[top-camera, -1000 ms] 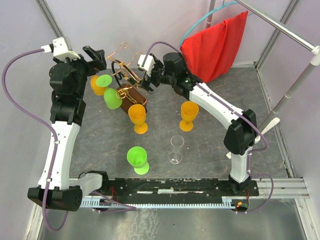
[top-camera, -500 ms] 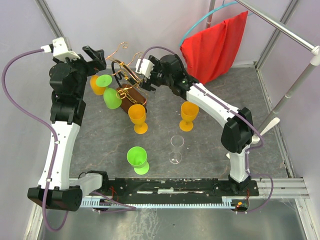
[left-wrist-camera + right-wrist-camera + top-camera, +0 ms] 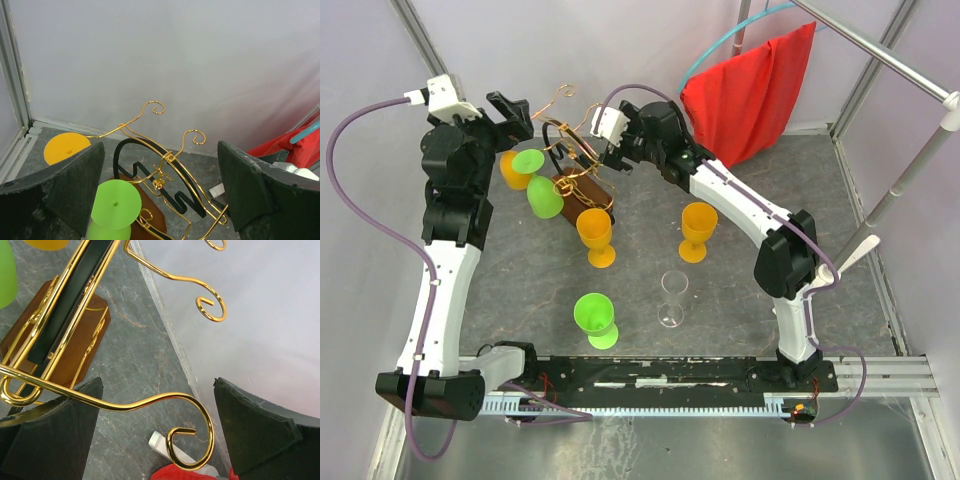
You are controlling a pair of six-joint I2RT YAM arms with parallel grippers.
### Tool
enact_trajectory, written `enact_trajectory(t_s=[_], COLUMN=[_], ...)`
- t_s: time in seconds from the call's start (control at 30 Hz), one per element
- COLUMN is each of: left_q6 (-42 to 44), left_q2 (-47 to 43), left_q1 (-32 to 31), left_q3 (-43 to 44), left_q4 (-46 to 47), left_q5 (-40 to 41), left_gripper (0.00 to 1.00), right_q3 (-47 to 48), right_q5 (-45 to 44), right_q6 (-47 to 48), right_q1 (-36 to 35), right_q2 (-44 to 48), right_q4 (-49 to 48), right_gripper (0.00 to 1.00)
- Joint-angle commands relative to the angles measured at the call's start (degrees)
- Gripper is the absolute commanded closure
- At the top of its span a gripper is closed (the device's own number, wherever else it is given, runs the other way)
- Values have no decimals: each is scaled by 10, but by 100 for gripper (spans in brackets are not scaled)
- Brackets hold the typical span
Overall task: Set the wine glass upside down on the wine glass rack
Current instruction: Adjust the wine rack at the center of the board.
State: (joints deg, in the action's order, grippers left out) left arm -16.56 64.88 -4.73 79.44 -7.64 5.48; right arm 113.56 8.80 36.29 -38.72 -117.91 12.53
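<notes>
Grey stone-patterned bench (image 3: 740, 300) under pale lilac walls, watched from my remote station: the only thing to have moved in the past second is the right claw (image 3: 156, 405). It has slid from just beside the wine glass rack (image 3: 578, 150) to the rack's wall-side edge, and one curled copper arm now runs across the gap between its jaws, touching neither as far as I can tell. Those jaws stand wide apart and carry nothing. The left claw (image 3: 160, 170) has not stirred; it hangs at the opposite side of the rack, jaws likewise spread and empty. A green glass (image 3: 546, 198) and an orange glass (image 3: 510, 170) already hang foot-up on the rack, on the left claw's side. The clear wine glass (image 3: 672, 298) has stayed put, upright on the bench well in front of the rack, with no claw near it. An orange goblet (image 3: 595, 235) stands just beside the rack's wooden base, and a second orange goblet (image 3: 698, 230) and a green goblet (image 3: 594, 318) stand farther out. My reading is that the shift has brought no glass closer to the rack and the next hanging has yet to start. A claw must first travel from the rack to a standing glass, grip it and turn it over.
</notes>
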Motion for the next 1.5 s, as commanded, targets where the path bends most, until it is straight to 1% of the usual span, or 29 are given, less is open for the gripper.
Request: enact_trajectory(t_s=[0.0,0.23,0.83,1.0,1.27,1.47], left_q6=[22,17,12,13,13,10], left_q2=[-1,-2,-22,-24,-22,-18], left_q1=[2,3,4,5,4,4], left_q3=[-2,-9,-27,-25,-11,-5], left_q4=[17,17,8,5,-1,-5], left_q5=[5,5,13,16,15,15], left_gripper=[1,1,1,1,1,1], right_q3=[50,53,21,8,-45,-36], right_q5=[20,55,82,83,77,71], right_q6=[-15,-26,-37,-44,-75,-79], right_q1=[2,-6,-56,-72,-94,-100], right_q2=[1,9,26,34,57,48], right_q4=[-37,-19,-11,-18,-58,-75], right_gripper=[0,0,0,0,1,0])
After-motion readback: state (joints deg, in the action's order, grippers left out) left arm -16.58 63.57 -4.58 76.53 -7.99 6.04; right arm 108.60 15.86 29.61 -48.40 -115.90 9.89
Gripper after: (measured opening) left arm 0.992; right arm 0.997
